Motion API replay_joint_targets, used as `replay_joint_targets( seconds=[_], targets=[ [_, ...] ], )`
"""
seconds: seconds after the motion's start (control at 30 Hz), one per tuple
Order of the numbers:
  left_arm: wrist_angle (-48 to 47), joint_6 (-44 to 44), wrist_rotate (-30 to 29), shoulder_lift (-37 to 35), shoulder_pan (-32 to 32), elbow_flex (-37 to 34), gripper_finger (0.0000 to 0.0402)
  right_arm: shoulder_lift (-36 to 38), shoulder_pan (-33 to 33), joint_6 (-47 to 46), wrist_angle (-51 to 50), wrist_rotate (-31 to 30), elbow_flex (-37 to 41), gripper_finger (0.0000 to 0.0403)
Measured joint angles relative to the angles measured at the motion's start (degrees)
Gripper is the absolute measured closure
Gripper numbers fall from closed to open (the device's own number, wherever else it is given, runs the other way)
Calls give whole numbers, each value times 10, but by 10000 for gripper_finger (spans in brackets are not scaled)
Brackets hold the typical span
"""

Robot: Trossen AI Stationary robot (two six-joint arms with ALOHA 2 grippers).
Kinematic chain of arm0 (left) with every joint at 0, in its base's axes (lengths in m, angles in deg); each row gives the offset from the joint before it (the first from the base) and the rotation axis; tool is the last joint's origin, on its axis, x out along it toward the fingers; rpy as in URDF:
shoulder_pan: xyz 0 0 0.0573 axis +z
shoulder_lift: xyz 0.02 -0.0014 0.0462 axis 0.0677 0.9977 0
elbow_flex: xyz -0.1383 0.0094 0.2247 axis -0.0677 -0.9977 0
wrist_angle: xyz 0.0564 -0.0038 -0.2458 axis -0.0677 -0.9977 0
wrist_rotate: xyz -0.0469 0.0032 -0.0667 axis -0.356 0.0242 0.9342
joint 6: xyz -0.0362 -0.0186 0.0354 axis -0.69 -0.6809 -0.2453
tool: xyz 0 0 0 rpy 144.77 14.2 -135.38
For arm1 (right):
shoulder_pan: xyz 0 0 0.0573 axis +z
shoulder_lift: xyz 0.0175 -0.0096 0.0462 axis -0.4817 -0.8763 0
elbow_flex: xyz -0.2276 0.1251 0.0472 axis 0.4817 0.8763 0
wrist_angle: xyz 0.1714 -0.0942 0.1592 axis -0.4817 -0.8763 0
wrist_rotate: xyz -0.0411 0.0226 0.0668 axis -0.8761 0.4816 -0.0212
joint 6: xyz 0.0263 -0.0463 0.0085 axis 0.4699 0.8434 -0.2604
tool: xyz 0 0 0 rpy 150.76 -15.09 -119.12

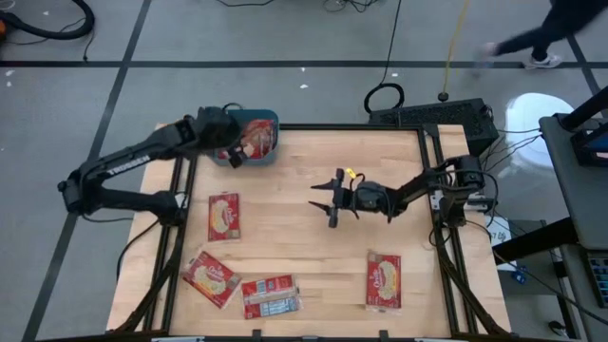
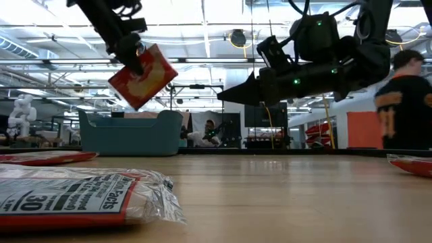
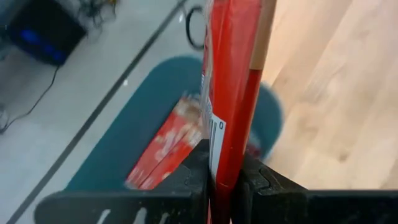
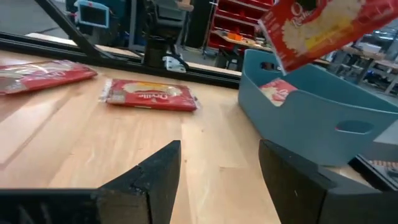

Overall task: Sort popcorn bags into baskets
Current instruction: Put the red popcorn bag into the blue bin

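A popcorn bag held above the teal basket at the table's far left corner.

On the wooden table (image 1: 313, 266), the teal basket (image 1: 272, 152) is seen with at least one red popcorn bag (image 3: 168, 146) lying inside. The left pincer (image 1: 233, 152) is clamped on the held popcorn bag (image 2: 143, 75), tilted in the air over the basket. The right pincer (image 1: 326, 201) is hung mid-table, fingers apart and empty. Four more bags (image 1: 224, 217) are spread flat on the table.
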Motion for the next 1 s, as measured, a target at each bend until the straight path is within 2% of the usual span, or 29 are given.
replay_joint_targets(
  seconds=[0.23, 0.47, 0.8, 1.0],
  targets=[
    [-68, 87, 1, 77, 53, 60, 367, 0, -10, 0, -18, 33, 0, 195],
    [-90, 203, 1, 132, 90, 64, 366, 0, -10, -2, -28, 33, 0, 195],
    [-135, 236, -3, 197, 112, 64, 366, 0, -10, -13, -30, 32, 0, 195],
    [-163, 240, -5, 201, 106, 64, 366, 0, -10, -30, -35, 32, 0, 195]
  ],
)
